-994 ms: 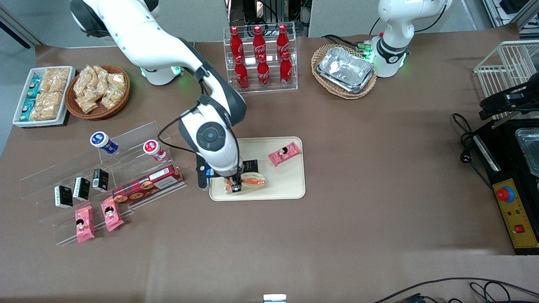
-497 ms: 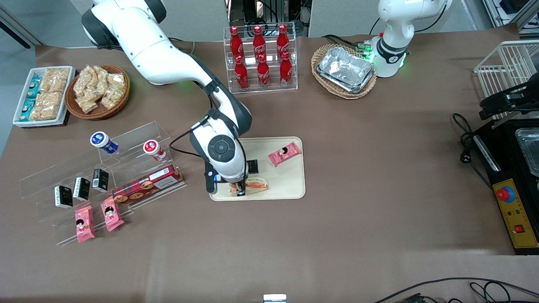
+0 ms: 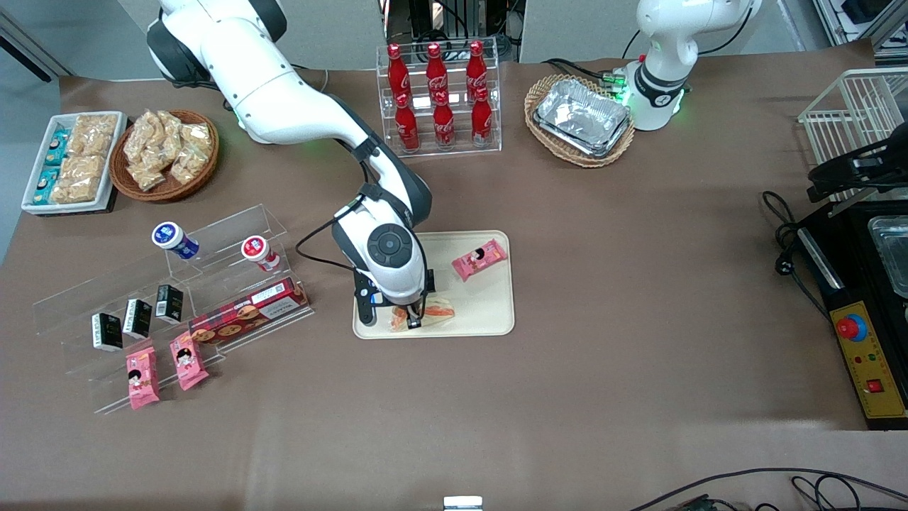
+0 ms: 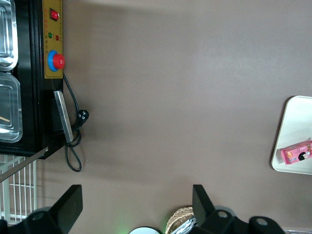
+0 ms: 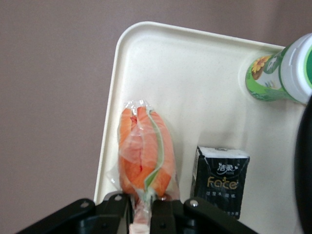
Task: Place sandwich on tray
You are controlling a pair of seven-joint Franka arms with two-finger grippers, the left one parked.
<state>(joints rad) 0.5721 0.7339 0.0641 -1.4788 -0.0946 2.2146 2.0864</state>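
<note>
The wrapped wedge sandwich (image 3: 433,309) with orange and green filling lies on the cream tray (image 3: 489,312), near the tray's edge nearest the front camera. My right gripper (image 3: 415,319) is directly over it and shut on its wrap. In the right wrist view the sandwich (image 5: 145,151) is pinched at its near end between the black fingers (image 5: 117,207) of the gripper (image 5: 142,210), over the tray (image 5: 161,68).
On the tray also lie a pink snack packet (image 3: 479,259), a black Face carton (image 5: 220,179) and a green-labelled bottle (image 5: 282,73). An acrylic rack with cartons and packets (image 3: 170,312) stands toward the working arm's end. A cola bottle rack (image 3: 438,96) stands farther from the camera.
The gripper with the sandwich has come lower, close to the tray surface. The grip is unchanged.
</note>
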